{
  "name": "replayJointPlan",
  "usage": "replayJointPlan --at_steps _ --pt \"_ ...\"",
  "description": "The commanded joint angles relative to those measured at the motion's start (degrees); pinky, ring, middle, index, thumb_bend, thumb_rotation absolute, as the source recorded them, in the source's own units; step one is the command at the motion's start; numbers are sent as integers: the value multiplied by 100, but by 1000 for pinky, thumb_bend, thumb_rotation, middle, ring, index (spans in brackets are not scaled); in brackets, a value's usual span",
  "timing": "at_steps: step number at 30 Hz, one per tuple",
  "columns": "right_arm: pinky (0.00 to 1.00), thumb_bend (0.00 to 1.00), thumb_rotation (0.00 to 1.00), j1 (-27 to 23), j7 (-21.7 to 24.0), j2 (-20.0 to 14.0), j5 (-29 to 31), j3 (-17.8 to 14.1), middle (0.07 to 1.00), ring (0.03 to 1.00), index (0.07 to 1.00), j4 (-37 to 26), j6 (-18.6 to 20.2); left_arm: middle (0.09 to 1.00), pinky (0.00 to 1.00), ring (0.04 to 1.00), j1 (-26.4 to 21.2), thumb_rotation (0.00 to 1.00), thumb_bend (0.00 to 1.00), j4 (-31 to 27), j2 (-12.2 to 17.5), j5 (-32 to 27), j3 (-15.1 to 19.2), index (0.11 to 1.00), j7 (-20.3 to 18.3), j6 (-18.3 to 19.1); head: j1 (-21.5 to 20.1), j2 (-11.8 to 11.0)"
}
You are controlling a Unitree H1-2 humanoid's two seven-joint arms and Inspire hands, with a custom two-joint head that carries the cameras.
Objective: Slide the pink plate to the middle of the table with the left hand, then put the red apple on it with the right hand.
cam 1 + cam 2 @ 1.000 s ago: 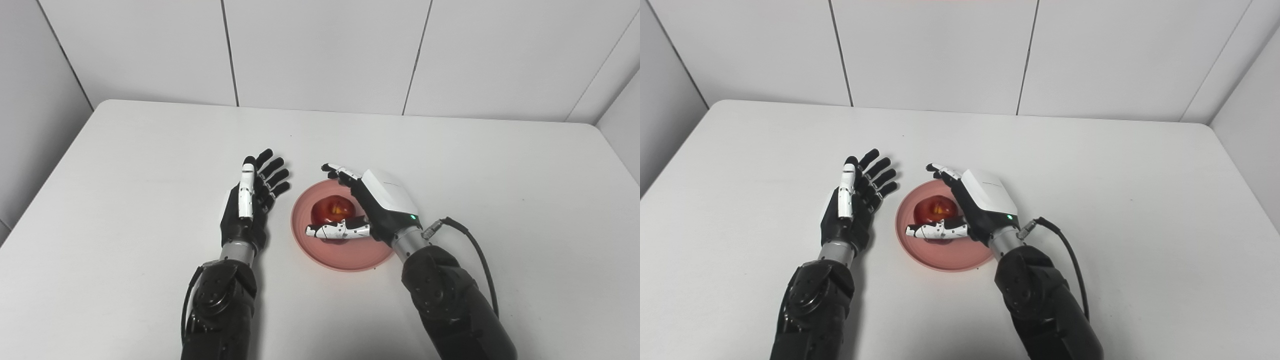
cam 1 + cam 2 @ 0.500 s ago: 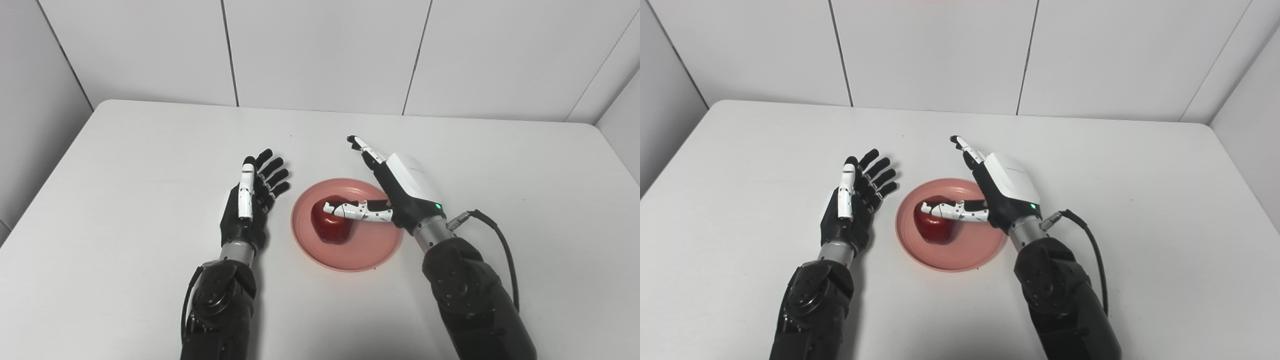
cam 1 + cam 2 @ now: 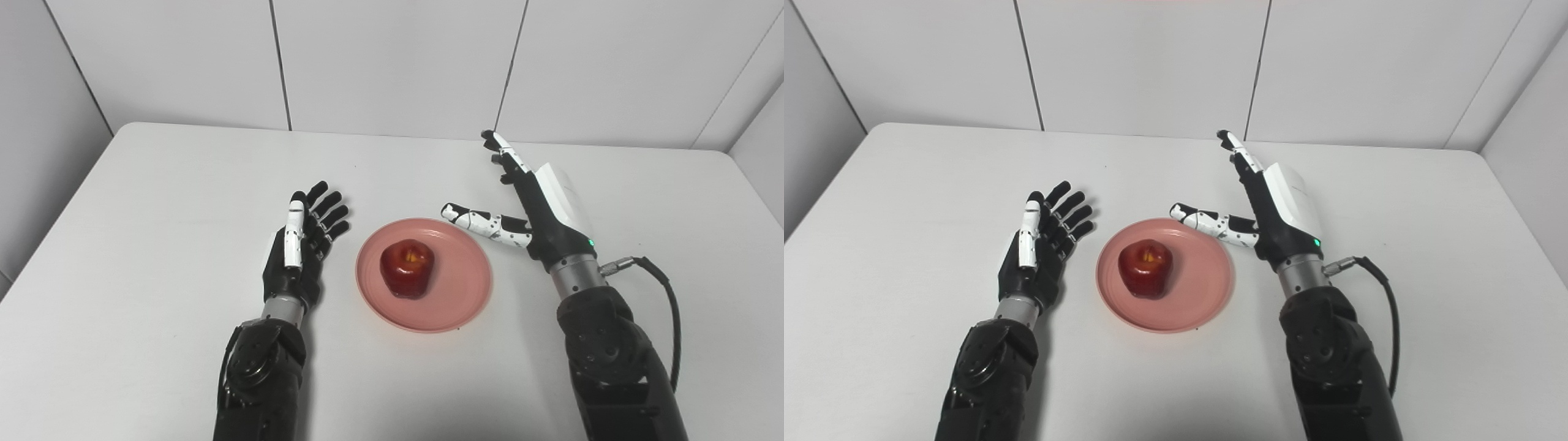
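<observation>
Both hands are empty, and the red apple (image 3: 408, 268) sits on the pink plate (image 3: 458, 301).

Right hand (image 3: 539, 208), lifted beside the plate's right rim, has its fingers stretched up and away and its thumb pointing out over the plate's far edge; it touches neither plate nor apple. Left hand (image 3: 299, 251) is just left of the plate, palm turned toward it, fingers straight and fanned, with a narrow strip of white table (image 3: 153, 202) between it and the rim. On the plate the apple stands upright, a little left of the plate's centre, its stem hollow facing up. Plate and apple lie between the two hands, about midway across the table. A black cable (image 3: 664, 318) loops from the right wrist, on the side away from the plate.
</observation>
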Motion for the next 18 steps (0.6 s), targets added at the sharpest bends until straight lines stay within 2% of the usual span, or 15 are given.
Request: replayJointPlan --at_steps 1,6,12,18 --pt "778 1000 770 -90 -186 -24 73 -98 895 862 915 -207 -203 844 826 827 -62 1000 408 -41 -42 -7 2 839 67 94 5 5" --pt "777 1000 802 17 -336 -17 191 -221 890 863 907 -196 -207 848 829 829 -55 1000 408 -41 -6 -17 -6 843 20 62 -21 2" --pt "775 955 880 156 -478 -7 217 -264 887 859 910 -141 -203 851 833 832 -49 1000 406 -27 12 -24 -3 843 -1 35 -48 -3" --pt "762 930 939 361 -724 4 335 -302 872 845 901 25 -337 850 828 832 -40 1000 407 -59 16 -22 -7 843 10 99 -47 -2"
